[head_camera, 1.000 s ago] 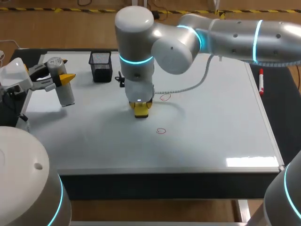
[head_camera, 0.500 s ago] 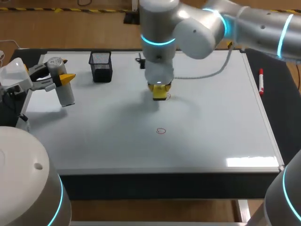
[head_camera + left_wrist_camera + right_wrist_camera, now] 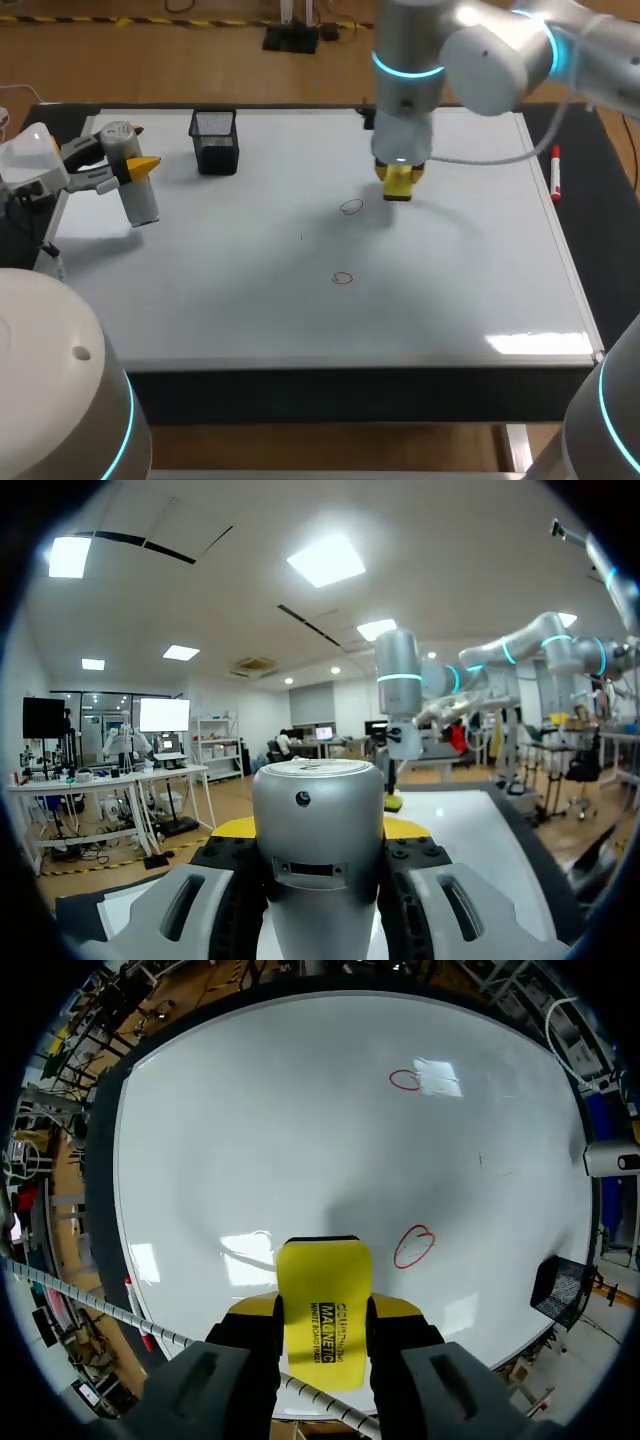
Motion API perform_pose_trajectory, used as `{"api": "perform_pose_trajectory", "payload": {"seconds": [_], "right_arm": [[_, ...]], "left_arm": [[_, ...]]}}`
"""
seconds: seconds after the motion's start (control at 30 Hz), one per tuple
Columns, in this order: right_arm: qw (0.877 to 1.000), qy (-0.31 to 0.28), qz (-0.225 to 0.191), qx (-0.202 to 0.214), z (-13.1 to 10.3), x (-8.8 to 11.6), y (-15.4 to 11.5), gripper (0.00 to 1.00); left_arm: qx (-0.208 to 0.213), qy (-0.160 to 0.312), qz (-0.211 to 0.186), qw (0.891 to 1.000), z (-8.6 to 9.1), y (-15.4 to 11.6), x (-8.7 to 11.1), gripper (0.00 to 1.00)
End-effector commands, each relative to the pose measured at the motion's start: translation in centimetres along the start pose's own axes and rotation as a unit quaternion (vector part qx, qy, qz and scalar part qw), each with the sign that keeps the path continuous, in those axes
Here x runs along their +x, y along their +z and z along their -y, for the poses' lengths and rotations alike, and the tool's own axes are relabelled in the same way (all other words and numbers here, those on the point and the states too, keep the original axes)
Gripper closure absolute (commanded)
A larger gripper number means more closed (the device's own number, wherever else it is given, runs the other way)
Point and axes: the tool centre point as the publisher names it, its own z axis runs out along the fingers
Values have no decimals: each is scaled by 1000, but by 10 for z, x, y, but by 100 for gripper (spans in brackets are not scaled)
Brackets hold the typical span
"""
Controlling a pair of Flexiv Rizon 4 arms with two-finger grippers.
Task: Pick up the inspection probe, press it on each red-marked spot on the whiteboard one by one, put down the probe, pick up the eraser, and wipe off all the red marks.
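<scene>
Eraser (image 3: 400, 186) is clamped by the right gripper (image 3: 323, 1308) (whiteboard (image 3: 470, 290) contact cannot be judged), red mark (image 3: 350, 207) at eight o'clock; probe (image 3: 140, 200) is clenched by the left gripper (image 3: 128, 165).

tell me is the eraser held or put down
Held: the right gripper is shut on the eraser, yellow fingertips against both sides.

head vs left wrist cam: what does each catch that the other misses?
Head only: both red marks, the mesh basket, and the marker beside the whiteboard's edge.
Left wrist only: the hole and slot in the side of the inspection probe, close up.
Both: the probe held in the left end effector, the whiteboard, and the right end effector over it with the eraser, only a yellow speck from the wrist.
</scene>
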Motion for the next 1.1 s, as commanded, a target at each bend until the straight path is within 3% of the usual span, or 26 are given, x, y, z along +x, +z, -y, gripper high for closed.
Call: {"api": "perform_pose_trajectory", "payload": {"seconds": [0.03, 0.43, 0.63, 0.87, 1.1], "right_arm": [[1000, 1, 17, -2, 4, 51, 2, 100], [999, 36, 23, -10, 15, 130, 12, 100], [998, 47, 24, -18, 20, 156, 14, 100], [997, 65, 10, -31, 21, 172, 17, 100], [997, 66, 1, -30, 22, 173, 17, 100]], "left_arm": [[0, 1, 0, 1000, 1, 0, 0, 100], [0, 1, 0, 1000, 1, 0, 0, 100], [0, 1, 0, 1000, 1, 0, 0, 100], [0, 1, 0, 1000, 1, 0, 0, 100], [0, 1, 0, 1000, 1, 0, 0, 100]]}}
